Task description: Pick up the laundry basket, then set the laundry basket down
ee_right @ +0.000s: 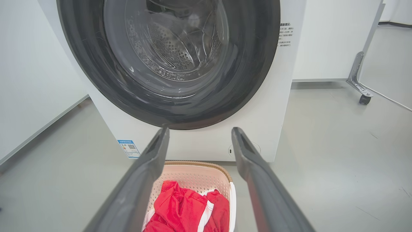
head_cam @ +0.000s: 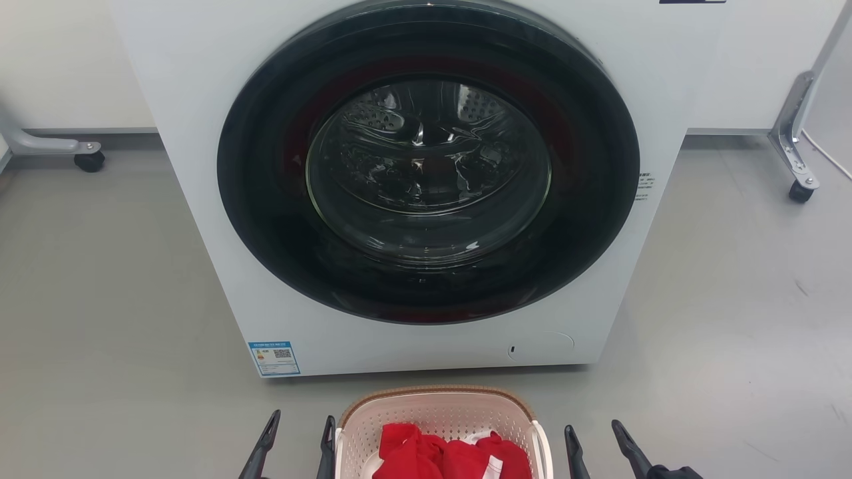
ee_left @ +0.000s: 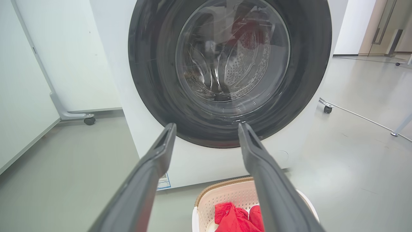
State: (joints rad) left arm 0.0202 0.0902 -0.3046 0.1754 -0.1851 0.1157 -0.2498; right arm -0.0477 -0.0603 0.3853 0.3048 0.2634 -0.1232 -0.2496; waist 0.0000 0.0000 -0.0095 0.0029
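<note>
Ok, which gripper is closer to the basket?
The left gripper: in the head view its inner finger almost touches the basket; the right gripper leaves a gap.

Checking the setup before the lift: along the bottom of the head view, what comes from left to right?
left gripper → laundry basket → right gripper

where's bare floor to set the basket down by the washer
Wide bare floor left of the washer, up to the caster leg; likewise on its right. Crowded: the narrow strip between washer front and laundry basket.
</note>
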